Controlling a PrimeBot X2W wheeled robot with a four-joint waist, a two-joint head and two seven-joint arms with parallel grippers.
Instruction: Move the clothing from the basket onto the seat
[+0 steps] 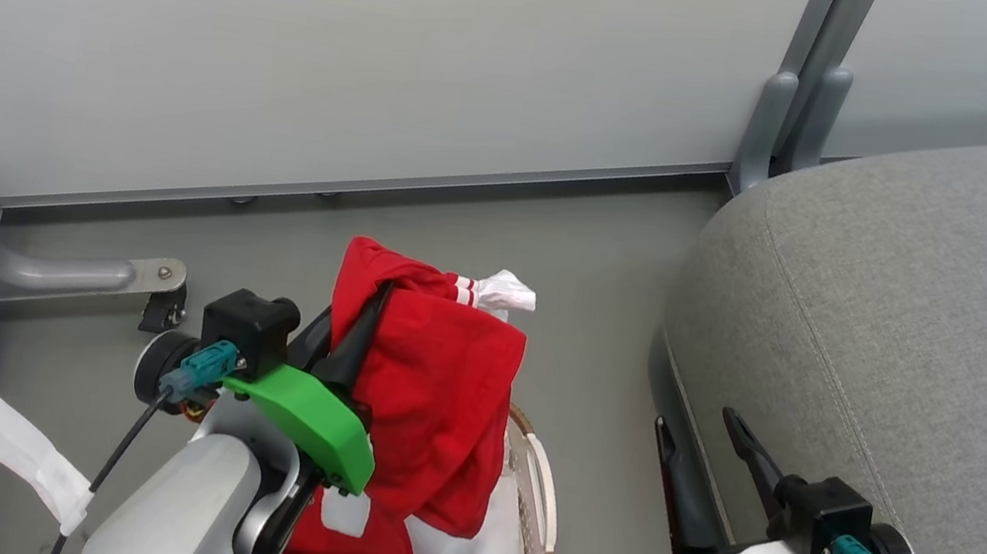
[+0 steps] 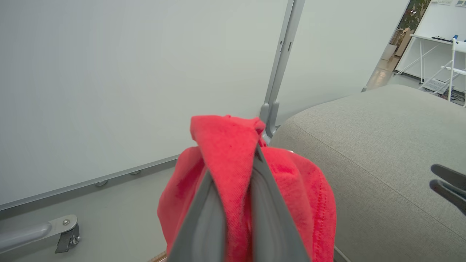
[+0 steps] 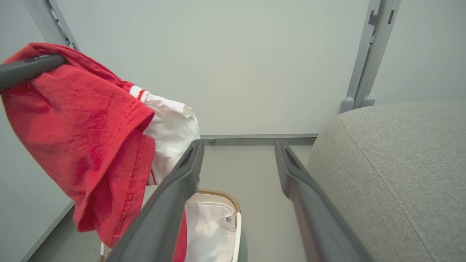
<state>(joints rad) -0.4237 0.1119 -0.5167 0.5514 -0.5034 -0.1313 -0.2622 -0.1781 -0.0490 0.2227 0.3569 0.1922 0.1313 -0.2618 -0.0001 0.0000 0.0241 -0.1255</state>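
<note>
Above the basket (image 1: 545, 530), the left gripper (image 1: 375, 302) pinches a red garment (image 1: 433, 388) by a fold, held high, probably to hang clear before swinging to the seat (image 1: 932, 324) alongside; the right gripper (image 1: 692, 416) hangs spread and empty

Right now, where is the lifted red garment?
Head view, lower centre: the lifted red garment hangs from the left gripper above the basket, left of the seat.
</note>
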